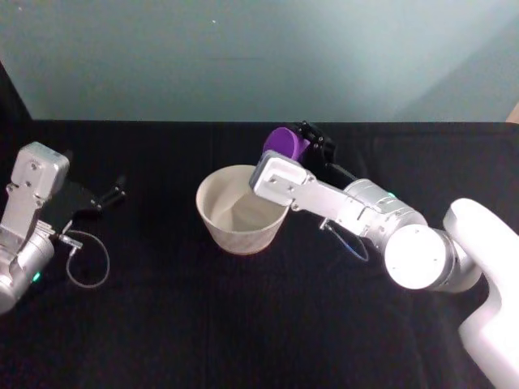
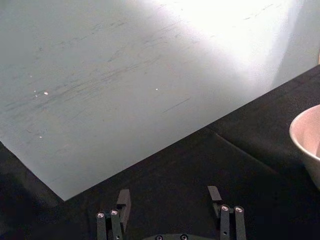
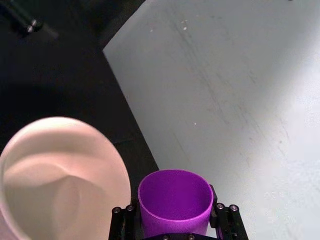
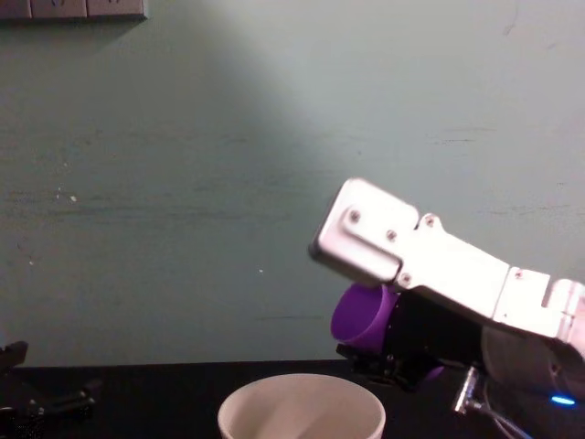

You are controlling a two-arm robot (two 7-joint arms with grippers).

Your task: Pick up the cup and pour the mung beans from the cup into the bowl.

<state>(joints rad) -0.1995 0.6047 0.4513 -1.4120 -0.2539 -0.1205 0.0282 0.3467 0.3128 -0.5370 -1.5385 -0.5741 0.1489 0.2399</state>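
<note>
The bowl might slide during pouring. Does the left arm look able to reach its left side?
Probably yes: the left gripper sits open left of the bowl, only black tablecloth between them; the right gripper, shut on the cup, is at the opposite rim.

A black tablecloth (image 1: 243, 324) meets a pale teal wall (image 1: 243, 57), with grey outlet plates (image 4: 73, 8) set high up.

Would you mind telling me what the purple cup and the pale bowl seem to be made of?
The cup looks like plastic: uniform bright purple, thin wall, soft satin sheen. The bowl looks like matte off-white plastic or melamine, perhaps ceramic: smooth plain rim, dull even surface, no glossy highlights, so the look leaves it open.
</note>
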